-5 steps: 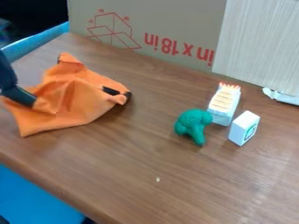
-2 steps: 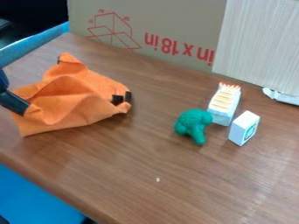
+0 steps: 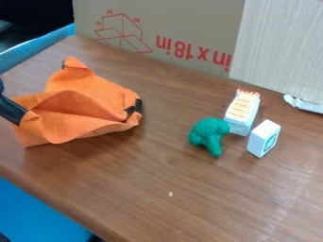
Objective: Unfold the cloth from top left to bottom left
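At the left of the brown wood-patterned table [image 3: 189, 208], an orange cloth [image 3: 88, 104] is laid in a rumpled heap, with a raised peak toward the back and a broad fold bulging across its front. A dark clip-like piece [image 3: 134, 108] is seen at its right corner, and a small dark bit [image 3: 63, 63] at the peak. The cloth's left edge is met by the black gripper [image 3: 24, 118], which is seen at the left edge of the view, slanted down to the right; how far it is opened, and whether any cloth is held, cannot be told. Well apart to the right, a green knobbly toy [image 3: 207, 133] is placed near a white block with tan stripes [image 3: 242, 111] and a small white box [image 3: 264, 138]. Behind, the table is bordered by a cardboard panel [image 3: 170, 28] marked in red and, to the right, by a pale streaked panel [image 3: 277, 47], at whose foot a crumpled white piece [image 3: 304, 104] is found. Blue surfaces are seen beyond the table at lower left and upper left.
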Tool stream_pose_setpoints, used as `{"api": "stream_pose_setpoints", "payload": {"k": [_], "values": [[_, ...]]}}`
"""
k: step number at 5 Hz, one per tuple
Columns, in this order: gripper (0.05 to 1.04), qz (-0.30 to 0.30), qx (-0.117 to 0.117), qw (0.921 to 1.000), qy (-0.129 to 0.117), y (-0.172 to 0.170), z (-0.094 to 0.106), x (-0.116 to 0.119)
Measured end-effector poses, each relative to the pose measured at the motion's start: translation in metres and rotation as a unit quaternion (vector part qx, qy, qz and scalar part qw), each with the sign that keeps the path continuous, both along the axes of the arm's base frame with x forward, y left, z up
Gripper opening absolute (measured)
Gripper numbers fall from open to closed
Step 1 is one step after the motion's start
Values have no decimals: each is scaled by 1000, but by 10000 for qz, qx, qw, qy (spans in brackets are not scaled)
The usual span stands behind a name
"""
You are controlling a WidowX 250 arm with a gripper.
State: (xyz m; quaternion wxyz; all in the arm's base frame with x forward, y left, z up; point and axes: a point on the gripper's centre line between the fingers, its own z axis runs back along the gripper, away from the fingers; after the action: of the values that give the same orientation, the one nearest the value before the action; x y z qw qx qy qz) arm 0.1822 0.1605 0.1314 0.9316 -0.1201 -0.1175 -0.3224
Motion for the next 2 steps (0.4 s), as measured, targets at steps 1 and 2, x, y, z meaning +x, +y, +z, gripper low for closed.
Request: {"api": "stream_pose_setpoints", "payload": {"k": [1, 2], "values": [[50, 67, 61, 9999, 91, -3, 1, -6], [50, 263, 20, 9990, 373, -6, -5, -14]]}}
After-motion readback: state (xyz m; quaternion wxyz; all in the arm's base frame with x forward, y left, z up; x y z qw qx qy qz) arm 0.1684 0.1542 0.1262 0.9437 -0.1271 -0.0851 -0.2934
